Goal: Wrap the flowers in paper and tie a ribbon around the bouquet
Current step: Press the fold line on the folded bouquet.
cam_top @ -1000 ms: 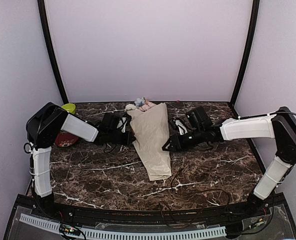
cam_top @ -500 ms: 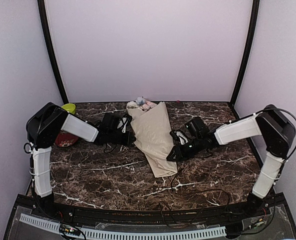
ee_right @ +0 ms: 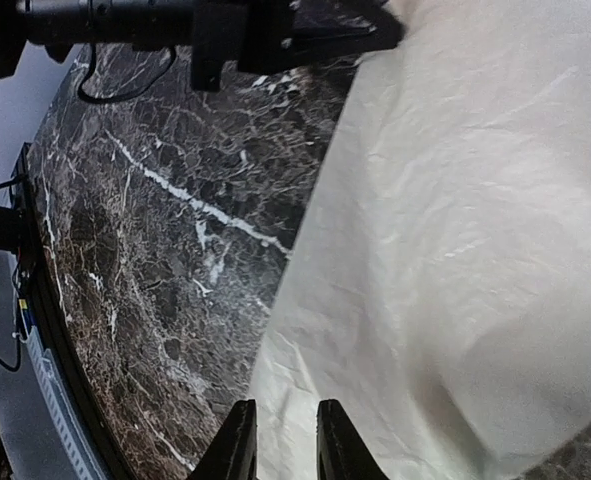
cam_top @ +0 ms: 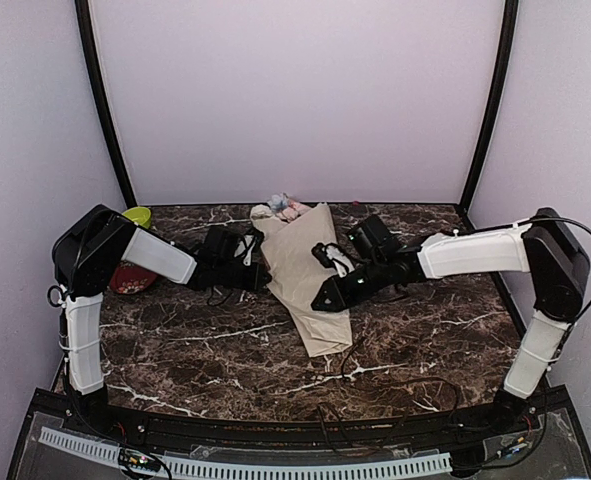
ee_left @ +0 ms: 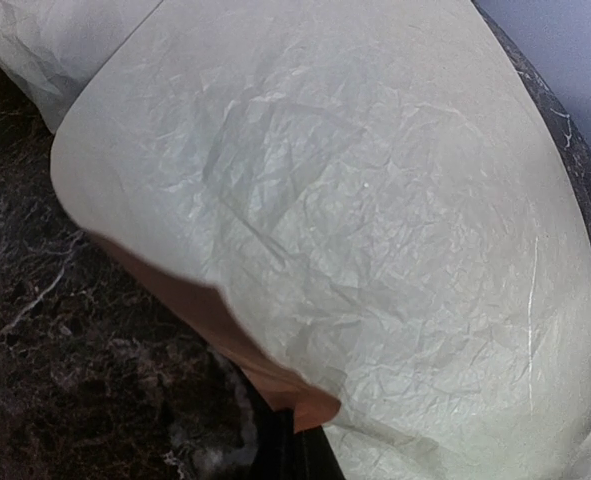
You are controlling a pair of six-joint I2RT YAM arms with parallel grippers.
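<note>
The bouquet lies in the middle of the marble table as a long beige paper cone. Its pink, white and blue flowers show at the far, wide end. My left gripper is at the cone's left side, shut on the paper's edge. In the left wrist view the crinkled paper fills the frame, and its peach face curls into my shut left gripper. My right gripper hovers over the cone's lower half. Its fingers stand narrowly apart above the paper with nothing between them. A thin dark ribbon trails on the table by the cone's tip.
A yellow-green cup and a red dish sit at the far left behind my left arm. Lilac walls close in the table at the back and sides. Bare marble lies left of the cone.
My right gripper has swung left from the cone's right edge to over the paper, and its jaws have narrowed. The left gripper has kept its hold.
</note>
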